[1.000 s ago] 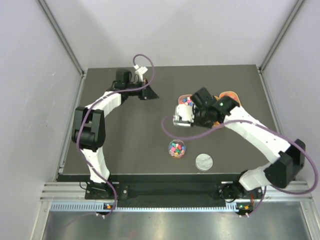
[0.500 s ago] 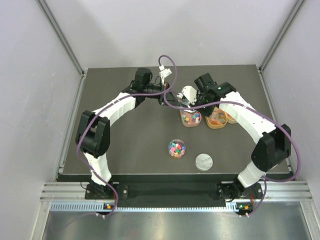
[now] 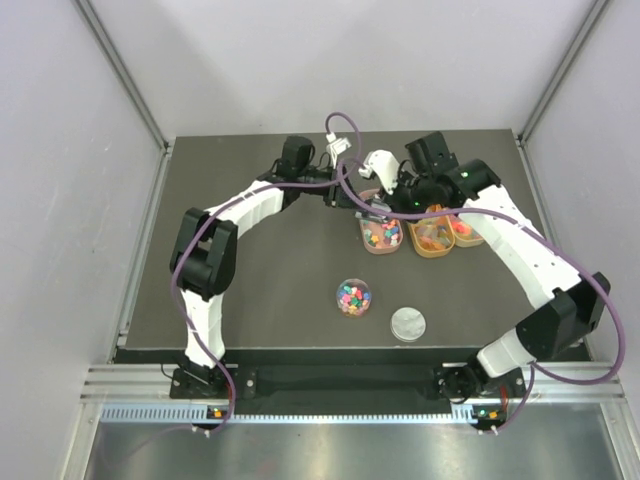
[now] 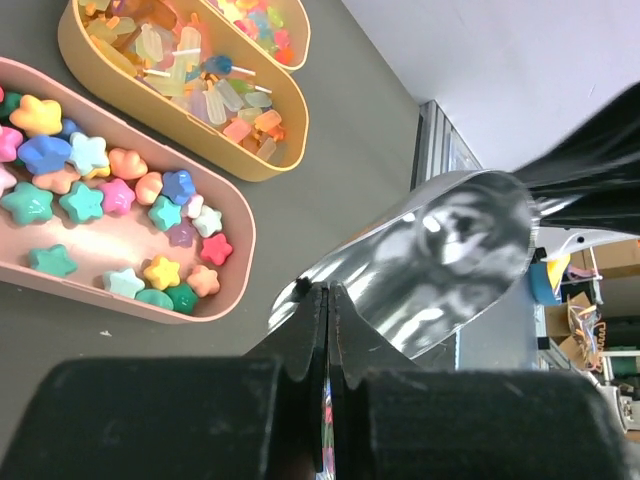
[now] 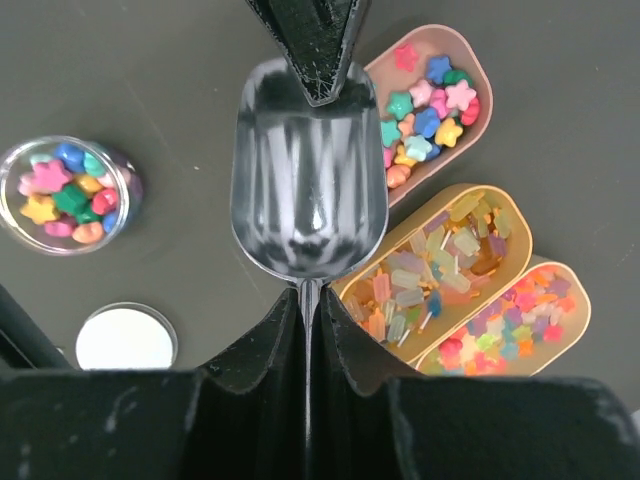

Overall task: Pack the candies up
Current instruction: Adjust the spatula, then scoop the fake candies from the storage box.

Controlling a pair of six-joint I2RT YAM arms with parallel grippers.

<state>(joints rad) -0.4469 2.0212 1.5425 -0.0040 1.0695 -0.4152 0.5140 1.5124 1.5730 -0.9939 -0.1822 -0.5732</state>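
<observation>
My right gripper point(image 5: 310, 295) is shut on the handle of an empty silver scoop point(image 5: 308, 200). It holds the scoop above the table beside the trays. My left gripper point(image 4: 327, 290) is shut, its black tips pinching the scoop's front rim point(image 4: 420, 260). Star-shaped candies point(image 5: 425, 110) lie in a pink oval tray point(image 3: 382, 237). Pale popsicle-shaped candies point(image 5: 430, 270) fill an orange tray point(image 3: 432, 240), and small bright candies point(image 5: 500, 320) fill a third tray point(image 3: 465, 230). A clear jar point(image 3: 353, 297) in front holds several coloured candies.
The jar's round silver lid point(image 3: 408, 323) lies flat on the dark table, right of the jar. Both arms meet over the back middle of the table, with purple cables looping above them. Grey walls enclose the table on three sides.
The left gripper has swung right from the back left to the scoop. The right gripper has moved the scoop from over the pink tray toward the back, where the two now meet.
</observation>
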